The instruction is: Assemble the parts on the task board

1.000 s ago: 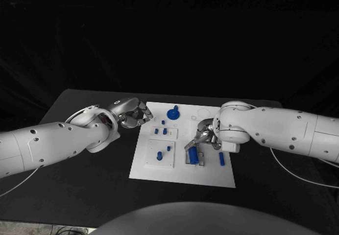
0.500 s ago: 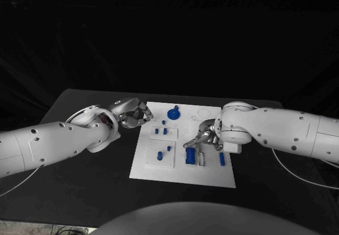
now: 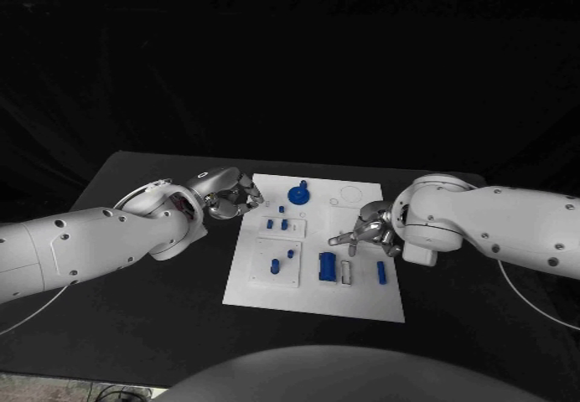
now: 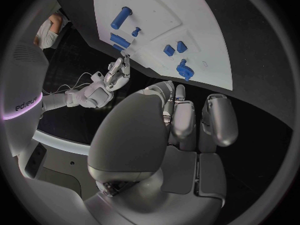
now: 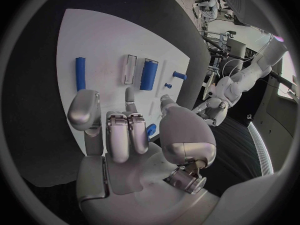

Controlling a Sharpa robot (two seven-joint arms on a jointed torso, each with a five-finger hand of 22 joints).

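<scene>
Black table under a dark backdrop

The matte black, flat-topped table [image 3: 145, 293] lay across the lower half of the head view. Its far edge ran level from side to side, and its far left corner sloped away toward the near side. A plain black backdrop [image 3: 290, 75] stood behind that edge, dark and featureless.

Left hand [image 4: 169, 135] curled, empty, near task board [image 4: 181, 20], blue parts [image 4: 184, 69]

task board [image 3: 317, 289] near edge free, hands flank sides
</scene>
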